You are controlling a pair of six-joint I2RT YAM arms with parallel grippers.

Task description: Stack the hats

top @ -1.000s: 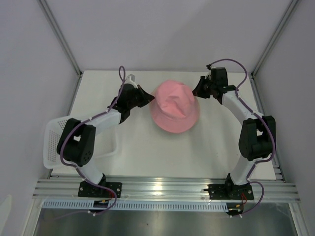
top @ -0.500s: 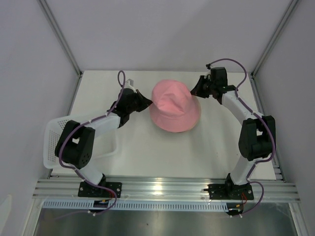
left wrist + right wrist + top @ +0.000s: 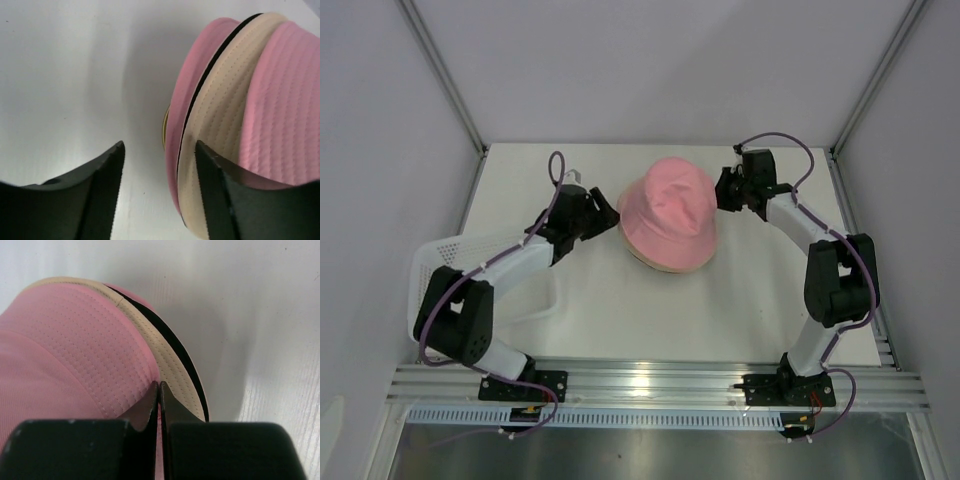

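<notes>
A pink hat [image 3: 670, 205] lies on top of a pile of hats in the middle of the table. Under it, in the left wrist view, a beige brim [image 3: 225, 100], a thin black edge [image 3: 200, 95] and a lower pink brim [image 3: 187, 85] show. My left gripper [image 3: 610, 218] stands open at the pile's left edge, its fingers [image 3: 107, 175] apart, the stacked brims passing between them untouched by the left one. My right gripper [image 3: 723, 190] is shut on the top pink hat's brim [image 3: 100, 355] at the pile's right side, above the beige brim [image 3: 172, 365].
A white plastic basket [image 3: 430, 270] sits at the table's left edge beside the left arm. Metal frame posts rise at the two back corners, and white walls close in the table on three sides.
The pink hat, held spread between both grippers, has come down onto the pile. The left gripper has opened and let go of its brim. The right gripper stays shut and barely moved.
</notes>
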